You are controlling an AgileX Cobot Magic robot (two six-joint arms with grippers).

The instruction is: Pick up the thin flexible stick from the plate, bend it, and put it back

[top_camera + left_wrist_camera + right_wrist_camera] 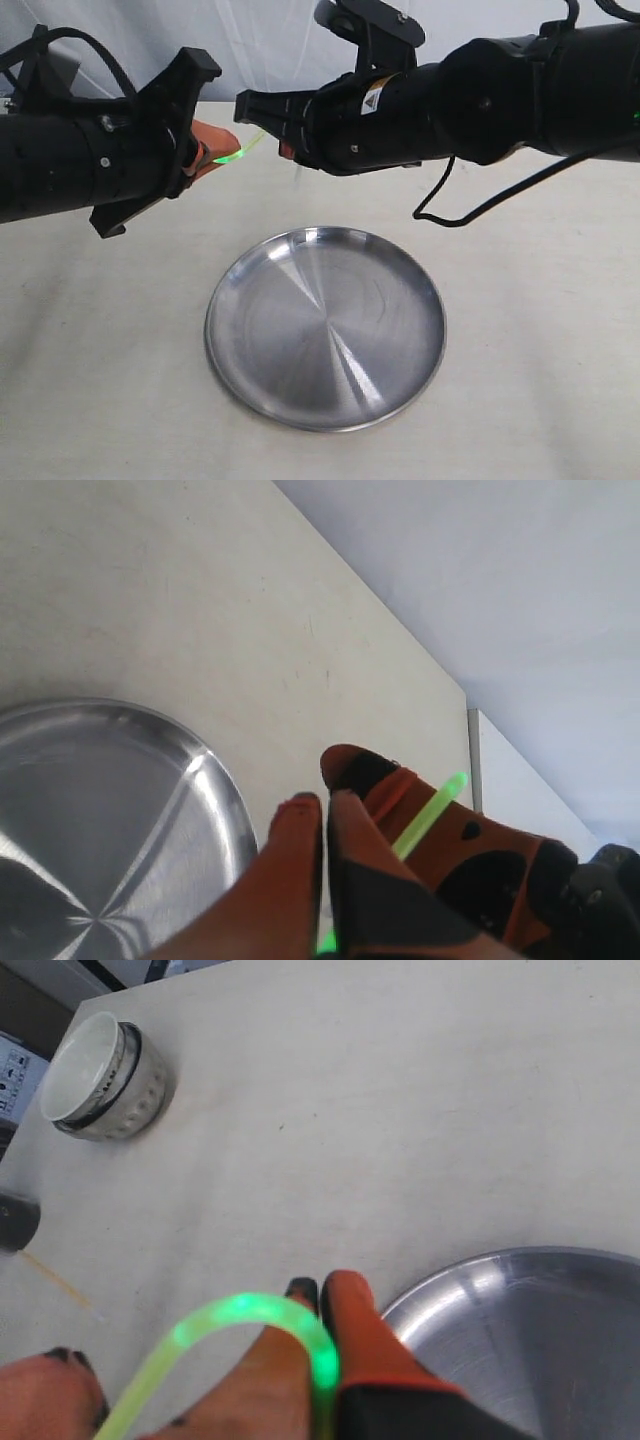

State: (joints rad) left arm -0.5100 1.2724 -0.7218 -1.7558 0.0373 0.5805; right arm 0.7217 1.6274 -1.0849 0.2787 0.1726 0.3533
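The thin flexible stick glows green and hangs in the air behind the plate, held between both grippers. My left gripper is shut on one end of it. My right gripper is shut on the other end. In the right wrist view the stick curves in a tight arc out of the shut right gripper. In the left wrist view a straight piece of the stick shows beyond the shut left gripper. The steel plate lies on the table below with nothing on it.
A white ceramic bowl stands on the table away from the plate. The pale table spreads around the plate. The table's far edge runs close behind the grippers.
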